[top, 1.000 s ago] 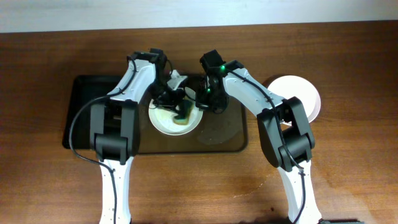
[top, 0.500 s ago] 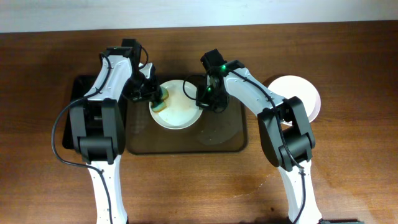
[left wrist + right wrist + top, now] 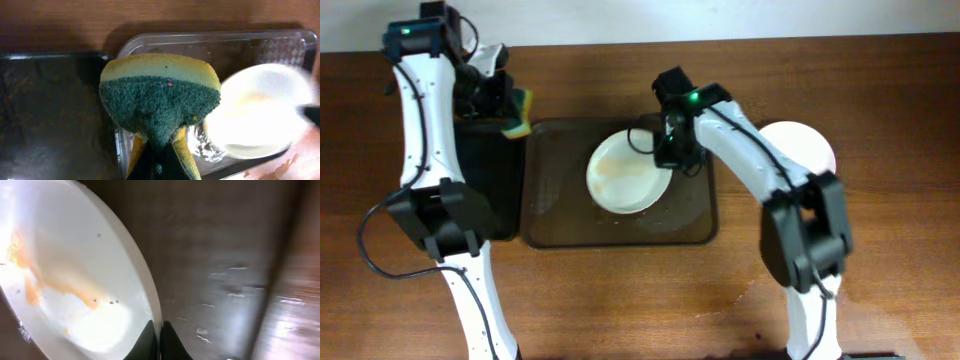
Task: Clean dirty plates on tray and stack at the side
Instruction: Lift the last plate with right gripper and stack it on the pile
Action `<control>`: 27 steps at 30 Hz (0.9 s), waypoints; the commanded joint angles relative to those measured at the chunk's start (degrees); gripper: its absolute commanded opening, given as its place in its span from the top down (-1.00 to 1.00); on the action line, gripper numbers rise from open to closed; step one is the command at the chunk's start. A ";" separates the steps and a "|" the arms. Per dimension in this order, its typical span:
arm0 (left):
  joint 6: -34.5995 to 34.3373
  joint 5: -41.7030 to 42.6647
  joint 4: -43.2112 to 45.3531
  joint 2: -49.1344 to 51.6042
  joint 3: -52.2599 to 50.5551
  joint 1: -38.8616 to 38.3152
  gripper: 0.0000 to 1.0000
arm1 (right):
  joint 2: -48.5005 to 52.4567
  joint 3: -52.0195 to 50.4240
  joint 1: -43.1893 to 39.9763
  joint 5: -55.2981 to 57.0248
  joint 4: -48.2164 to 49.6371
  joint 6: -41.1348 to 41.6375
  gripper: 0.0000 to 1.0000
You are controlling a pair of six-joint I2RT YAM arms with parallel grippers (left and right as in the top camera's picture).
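Note:
A white dirty plate (image 3: 625, 172) with yellowish-brown smears is held over the brown glossy tray (image 3: 560, 215). My right gripper (image 3: 670, 160) is shut on its right rim; in the right wrist view the fingers (image 3: 159, 332) pinch the rim of the plate (image 3: 70, 275). My left gripper (image 3: 500, 100) is shut on a yellow and green sponge (image 3: 520, 115) and holds it above the tray's far left corner. In the left wrist view the sponge (image 3: 160, 100) fills the middle, with the plate (image 3: 260, 110) blurred at right. A second white plate (image 3: 800, 150) lies on the table to the right of the tray.
A smaller black tray (image 3: 485, 185) lies left of the brown one, also in the left wrist view (image 3: 45, 115). The brown tray's floor is wet with streaks (image 3: 235, 290). Wooden table (image 3: 880, 250) surrounds both trays.
My left gripper has lifted the sponge off the plate and moved it far left and back. My right gripper has lifted the plate off the tray and slightly right.

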 commanded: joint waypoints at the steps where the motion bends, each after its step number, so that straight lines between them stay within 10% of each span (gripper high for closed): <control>1: 1.36 0.48 -0.04 -0.24 -2.38 1.84 0.99 | -9.38 0.24 3.98 22.51 -0.63 -1.05 0.91; 18: 1.36 0.48 6.05 -0.24 -15.85 2.10 0.99 | -10.86 0.22 29.42 86.25 -1.22 -0.98 0.92; 27: 1.36 0.48 6.19 -0.24 -15.85 2.10 0.99 | -11.32 0.22 29.99 80.67 -1.51 0.42 0.92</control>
